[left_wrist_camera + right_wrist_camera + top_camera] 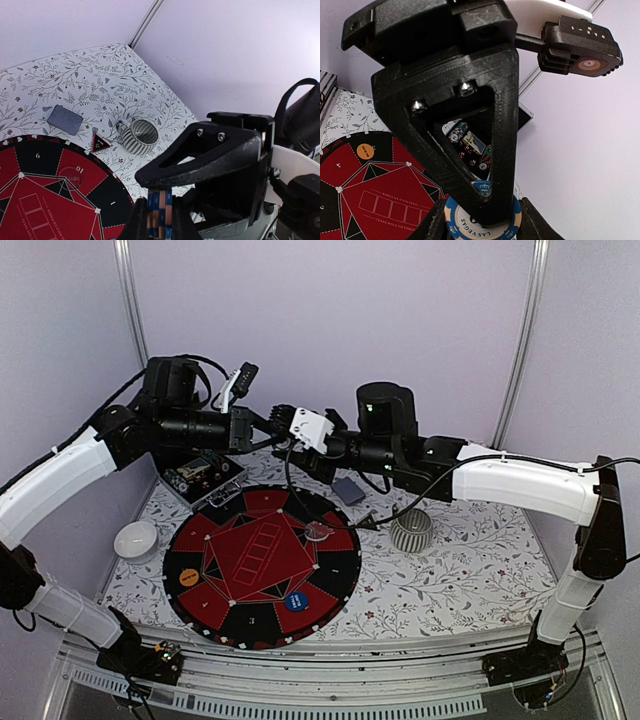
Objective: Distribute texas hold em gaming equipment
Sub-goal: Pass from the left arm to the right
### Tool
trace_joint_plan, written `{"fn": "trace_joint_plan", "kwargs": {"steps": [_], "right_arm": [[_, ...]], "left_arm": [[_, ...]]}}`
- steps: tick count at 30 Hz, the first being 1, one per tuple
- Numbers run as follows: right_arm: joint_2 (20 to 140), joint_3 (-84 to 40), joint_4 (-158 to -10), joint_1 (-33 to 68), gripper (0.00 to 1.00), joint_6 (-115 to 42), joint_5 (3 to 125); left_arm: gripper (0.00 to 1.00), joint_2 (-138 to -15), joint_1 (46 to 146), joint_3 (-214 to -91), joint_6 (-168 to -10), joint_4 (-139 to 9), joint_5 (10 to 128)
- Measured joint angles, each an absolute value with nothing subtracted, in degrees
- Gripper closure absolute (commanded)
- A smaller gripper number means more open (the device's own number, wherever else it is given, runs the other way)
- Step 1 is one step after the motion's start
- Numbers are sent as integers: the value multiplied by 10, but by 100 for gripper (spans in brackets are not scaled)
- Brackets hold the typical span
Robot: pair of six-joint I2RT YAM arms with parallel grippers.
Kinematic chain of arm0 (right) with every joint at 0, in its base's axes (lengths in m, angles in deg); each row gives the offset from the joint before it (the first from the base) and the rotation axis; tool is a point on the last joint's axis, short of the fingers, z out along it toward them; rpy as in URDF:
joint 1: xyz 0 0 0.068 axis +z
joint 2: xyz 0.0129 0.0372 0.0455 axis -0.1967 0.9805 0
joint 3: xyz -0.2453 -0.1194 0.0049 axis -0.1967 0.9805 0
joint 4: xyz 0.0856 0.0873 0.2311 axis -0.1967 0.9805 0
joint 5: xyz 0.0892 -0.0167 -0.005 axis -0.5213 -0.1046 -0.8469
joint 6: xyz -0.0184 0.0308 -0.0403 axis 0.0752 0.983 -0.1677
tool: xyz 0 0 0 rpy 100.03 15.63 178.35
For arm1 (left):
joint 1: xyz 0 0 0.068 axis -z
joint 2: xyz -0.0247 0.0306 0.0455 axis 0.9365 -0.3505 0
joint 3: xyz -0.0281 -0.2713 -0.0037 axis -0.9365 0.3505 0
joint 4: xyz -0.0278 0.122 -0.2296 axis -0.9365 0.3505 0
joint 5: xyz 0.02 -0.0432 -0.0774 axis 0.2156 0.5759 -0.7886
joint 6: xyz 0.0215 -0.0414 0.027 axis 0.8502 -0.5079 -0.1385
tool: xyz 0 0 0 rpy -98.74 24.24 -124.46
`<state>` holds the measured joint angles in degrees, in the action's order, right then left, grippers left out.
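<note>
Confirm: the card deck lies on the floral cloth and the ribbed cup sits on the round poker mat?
No: the ribbed cup sits on the floral cloth too, beside the round poker mat, as the top external view shows.

A table is covered by a white cloth printed with grey leafy sprigs and small dark flowers [470, 570]. Behind the cloth and on both its sides stand plain, matte pale-lilac wall panels [330, 320]. A slim silver metal post [128, 290] rises at the cloth's far-left corner, and a second matching post [520, 340] at its far-right corner. Along the cloth's near edge runs a ribbed silver aluminium rail [350, 680]. The light is soft and even.
</note>
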<state>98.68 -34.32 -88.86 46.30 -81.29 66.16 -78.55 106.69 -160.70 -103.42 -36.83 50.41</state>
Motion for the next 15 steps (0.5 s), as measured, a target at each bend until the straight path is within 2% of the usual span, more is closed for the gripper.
{"fn": "trace_joint_plan", "kwargs": {"steps": [3,10,15], "right_arm": [[987,-345,-886,463,98,-811,666],[987,-345,-874,463,99,-796,671],[987,-343,-855,463,99,-776,678]], "left_arm": [[98,-786,1067,-1607,-1034,-368,504],[45,-786,1067,-1595,-1030,-370,504],[27,-785,1067,-1579,-1031,-366,511]]}}
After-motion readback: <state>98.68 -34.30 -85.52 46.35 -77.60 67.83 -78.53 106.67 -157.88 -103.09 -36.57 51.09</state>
